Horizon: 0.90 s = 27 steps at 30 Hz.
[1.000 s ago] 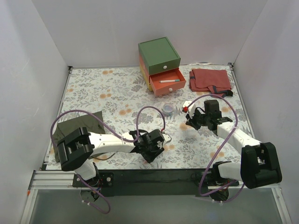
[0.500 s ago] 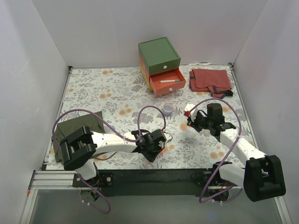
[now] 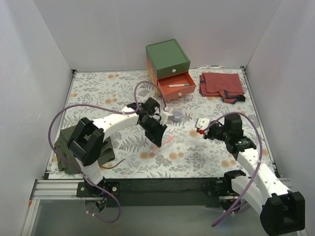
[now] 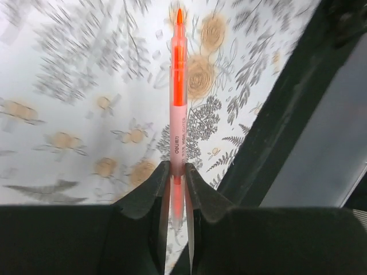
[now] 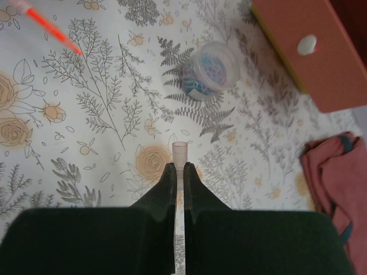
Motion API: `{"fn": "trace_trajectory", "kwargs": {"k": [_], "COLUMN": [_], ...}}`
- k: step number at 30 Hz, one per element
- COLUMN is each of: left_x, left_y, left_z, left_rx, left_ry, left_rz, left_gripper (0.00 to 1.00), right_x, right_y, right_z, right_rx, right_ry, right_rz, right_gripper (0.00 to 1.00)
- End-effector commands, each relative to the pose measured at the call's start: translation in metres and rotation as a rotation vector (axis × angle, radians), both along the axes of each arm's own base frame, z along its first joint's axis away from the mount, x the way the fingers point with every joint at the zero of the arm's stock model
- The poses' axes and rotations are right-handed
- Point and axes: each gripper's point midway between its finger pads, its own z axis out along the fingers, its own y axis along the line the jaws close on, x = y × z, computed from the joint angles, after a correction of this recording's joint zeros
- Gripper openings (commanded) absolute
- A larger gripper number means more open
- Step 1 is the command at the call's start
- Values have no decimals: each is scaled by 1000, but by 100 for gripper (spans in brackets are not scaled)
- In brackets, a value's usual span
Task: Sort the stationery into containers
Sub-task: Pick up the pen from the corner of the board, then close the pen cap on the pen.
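Low in the overhead view, left of centre, an olive-green cloth (image 3: 66, 147) lies crumpled on the floral table cover (image 3: 98, 93). Right of centre, the right gripper (image 3: 205, 130) has its jaws pressed together on a small pale pink piece (image 5: 180, 153), tube-shaped, whose end sticks out past the fingertips. Near the middle of the frame the left gripper (image 3: 157, 139) points down toward the lower edge, clamped on an orange pen (image 4: 178, 97). In the wrist view the pen's clear pink barrel runs straight out from between the fingers (image 4: 200, 197), with the orange tip far from them and above the cover. Just beyond, between the two grippers, a small clear tub of blue and lavender elastic bands rests on the cover. Farther up stands the green-topped drawer box (image 3: 167, 58). Its salmon drawer (image 3: 184, 92) is pulled out and holds a white pen (image 3: 178, 85) lying crosswise. A folded red cloth (image 3: 221, 83) lies to the right of it.
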Motion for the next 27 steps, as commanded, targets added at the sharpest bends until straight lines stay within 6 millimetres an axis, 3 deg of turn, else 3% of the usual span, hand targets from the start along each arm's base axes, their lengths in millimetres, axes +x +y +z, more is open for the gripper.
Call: {"fn": "trace_trajectory", "kwargs": {"k": [1,3,5,6,7,8,9,11,13,14,27], "left_x": [5,19,20,33,31,37,42,55,59,59,47], "left_y": [5,7,14,14,18,16,13,11,10,9,14], "left_z": [40,47,30,30,35,22,25,34,29,27,12], "left_rx": [-323,-470,-487,-563,-566,-577,-585,-646,-643,-642,-637], "left_ry": [222,221,309,261,335,394,437,432,457,473,569], "left_rz": [-179,-225,-218,-254,-227,-197,-151,-110,-93,-83,-26], "left_gripper": [0,0,0,0,0,0,0,0,0,0,0], "right_x": [-16,-16,-10,-8,0,6,11,26,32,37,33], "right_y": [20,23,29,31,34,37,41,51,61,65,99], "right_z": [1,-7,-8,-9,-11,-6,-17,-2,-9,-3,-6], "right_rx": [-80,-118,-146,-156,-158,-157,-161,-143,-140,-134,-57], "right_ry": [-243,-310,-435,-468,-484,-495,-445,-449,-436,-485,-522], "right_rz": [218,252,299,316,322,322,333,339,379,388,540], "right_gripper": [1,1,1,1,1,1,1,1,1,1,1]}}
